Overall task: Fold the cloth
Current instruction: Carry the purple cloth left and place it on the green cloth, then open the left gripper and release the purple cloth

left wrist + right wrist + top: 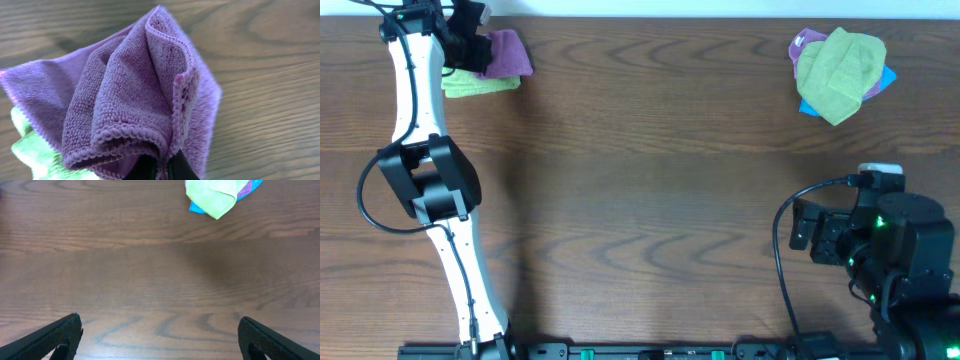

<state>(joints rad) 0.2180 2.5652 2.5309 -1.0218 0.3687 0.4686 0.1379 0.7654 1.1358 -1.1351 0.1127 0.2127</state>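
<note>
Purple cloth (pixel 125 100), nubby microfibre bunched in folds partly over a green cloth (pixel 32 157), is pinched by our left fingers (pixel 183 169), while our right fingers (pixel 52 336) gape empty.

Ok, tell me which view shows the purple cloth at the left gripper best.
Left wrist: the purple cloth fills the frame, folds and hem clear, pinched by the left gripper. Overhead shows it small, partly under the arm. The right wrist view lacks it.
</note>
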